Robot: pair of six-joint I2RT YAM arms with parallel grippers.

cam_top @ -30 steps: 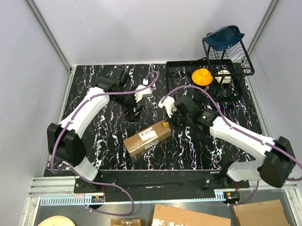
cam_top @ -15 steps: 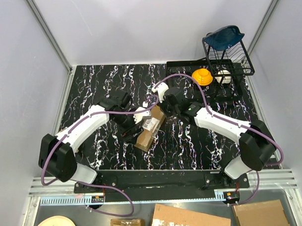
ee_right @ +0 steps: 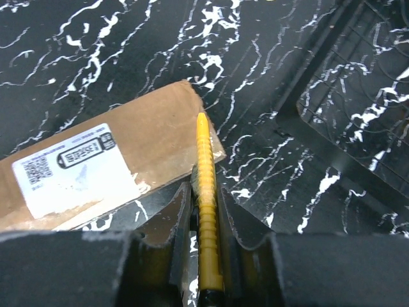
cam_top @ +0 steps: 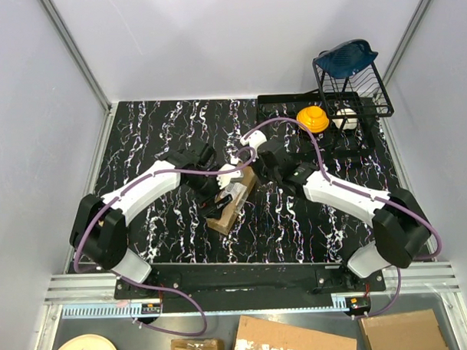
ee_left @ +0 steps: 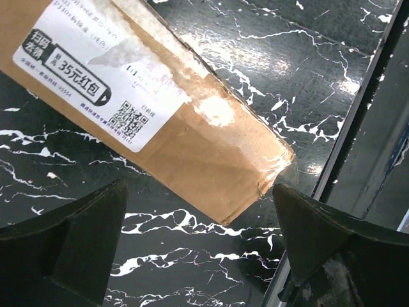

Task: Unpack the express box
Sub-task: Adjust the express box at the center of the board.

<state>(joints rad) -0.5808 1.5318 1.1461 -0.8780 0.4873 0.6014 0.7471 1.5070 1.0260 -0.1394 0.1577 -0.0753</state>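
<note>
I'm looking down at the small oblong brown cardboard express box [cam_top: 228, 204], which is lying flat and slantwise near the middle of the black white-veined marble-pattern table [cam_top: 155, 139], with both arms reaching in over it from either side. Its white shipping label [ee_left: 96, 70] is facing up, and clear tape is shining along the top face.

The left gripper [ee_left: 198, 189] is hovering over the box with its jaws spread wide and nothing between them. In the left wrist view its two dark fingers [ee_left: 70, 233] are framing one taped, slightly crumpled end of the box, close to the table's edge rail.

The right gripper [ee_right: 204, 190] is clamping a slim yellow ridged utility knife [ee_right: 204, 153] between its fingers, the tool pointing straight out ahead of the jaws. In the right wrist view the knife's tip is sitting over the box's other end, close to a corner. I cannot tell whether it is touching the cardboard.

Beyond that end, a black grid tray [ee_right: 358, 109] is lying on the table. A black wire rack [cam_top: 351, 82] is standing on it at the far right corner.
</note>
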